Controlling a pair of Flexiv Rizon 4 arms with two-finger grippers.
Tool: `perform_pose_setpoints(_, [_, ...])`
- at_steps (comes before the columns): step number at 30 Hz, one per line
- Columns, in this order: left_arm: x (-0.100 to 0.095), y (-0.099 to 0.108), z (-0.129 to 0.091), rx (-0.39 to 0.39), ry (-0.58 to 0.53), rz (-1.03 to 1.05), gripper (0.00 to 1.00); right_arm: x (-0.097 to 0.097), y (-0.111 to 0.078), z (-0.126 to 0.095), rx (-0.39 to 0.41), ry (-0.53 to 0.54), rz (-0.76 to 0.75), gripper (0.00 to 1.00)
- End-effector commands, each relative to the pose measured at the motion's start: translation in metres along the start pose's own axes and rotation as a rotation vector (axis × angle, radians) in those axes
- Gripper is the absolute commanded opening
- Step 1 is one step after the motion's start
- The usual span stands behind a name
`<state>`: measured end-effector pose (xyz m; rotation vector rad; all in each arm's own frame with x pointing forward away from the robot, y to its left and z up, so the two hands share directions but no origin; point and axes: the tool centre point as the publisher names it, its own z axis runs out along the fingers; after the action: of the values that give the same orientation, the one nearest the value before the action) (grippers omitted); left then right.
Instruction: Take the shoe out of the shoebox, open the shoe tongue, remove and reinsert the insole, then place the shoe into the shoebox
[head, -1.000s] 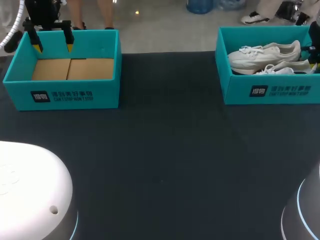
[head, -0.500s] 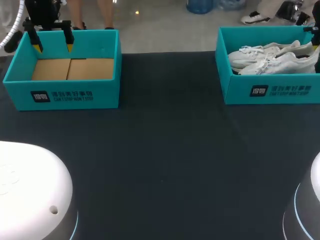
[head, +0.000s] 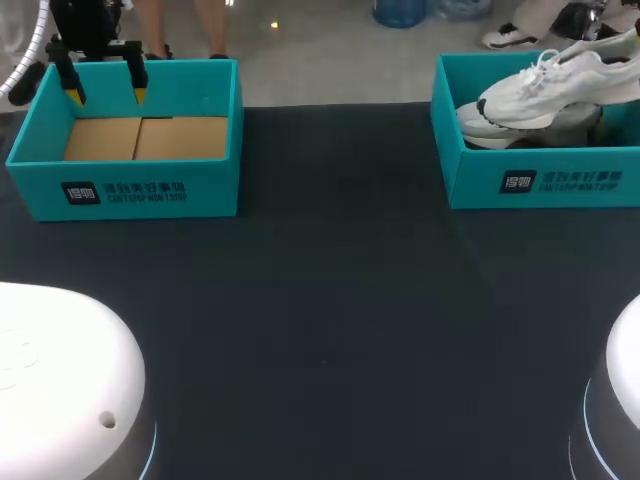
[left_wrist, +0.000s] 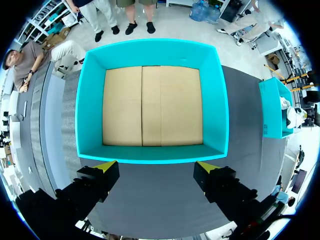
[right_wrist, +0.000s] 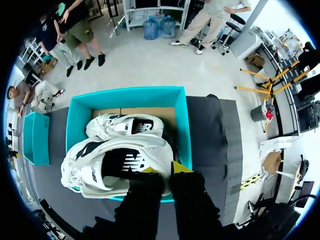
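Observation:
Two white shoes belong to the teal shoebox (head: 540, 182) at the table's back right. One white shoe (head: 560, 75) hangs above that box, heel higher than toe. In the right wrist view my right gripper (right_wrist: 166, 169) is shut on the heel end of this shoe (right_wrist: 82, 170). The second shoe (right_wrist: 117, 125) lies in the box (right_wrist: 183, 125) beneath; in the head view it (head: 478, 133) shows under the lifted one. My left gripper (head: 105, 95) stands open over the far side of the other box, with nothing between its fingers (left_wrist: 156, 166).
A second teal shoebox (head: 130, 190) stands at the back left, holding only its cardboard floor (left_wrist: 150, 105). Dark table surface (head: 330, 320) stretches between and in front of the two boxes.
My right gripper has lifted one white shoe up out of the right box, heel leading. The second shoe stays inside. The left arm has not moved.

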<state>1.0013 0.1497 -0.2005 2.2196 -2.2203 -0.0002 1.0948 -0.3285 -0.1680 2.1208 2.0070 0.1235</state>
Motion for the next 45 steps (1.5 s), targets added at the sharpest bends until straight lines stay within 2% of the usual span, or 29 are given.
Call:
perform_pose_setpoints(1, [0.0,0.0,0.0,0.0,-0.001,0.0,1.0,0.0,-0.002,-0.049,-0.011,-0.006,-0.01,0.0])
perform_pose_setpoints(6, [0.0,0.0,0.0,0.0,-0.001,0.0,1.0,0.004,-0.001,-0.066,0.0,-0.016,-0.005,0.0])
perform_pose_setpoints(8, [0.0,0.0,0.0,0.0,-0.001,0.0,1.0,0.006,-0.001,-0.066,0.023,-0.002,0.019,0.0])
perform_pose_setpoints(35, [0.0,0.0,0.0,0.0,-0.001,0.0,1.0,0.006,-0.001,-0.066,0.023,-0.002,0.019,0.0])
perform_pose_setpoints(40, [0.0,0.0,0.0,0.0,-0.001,0.0,1.0,0.022,-0.021,-0.075,0.01,0.01,-0.001,0.0])
perform_pose_setpoints(45, [0.0,0.0,0.0,0.0,-0.001,0.0,1.0,0.055,-0.057,-0.082,0.009,0.022,-0.028,0.0])
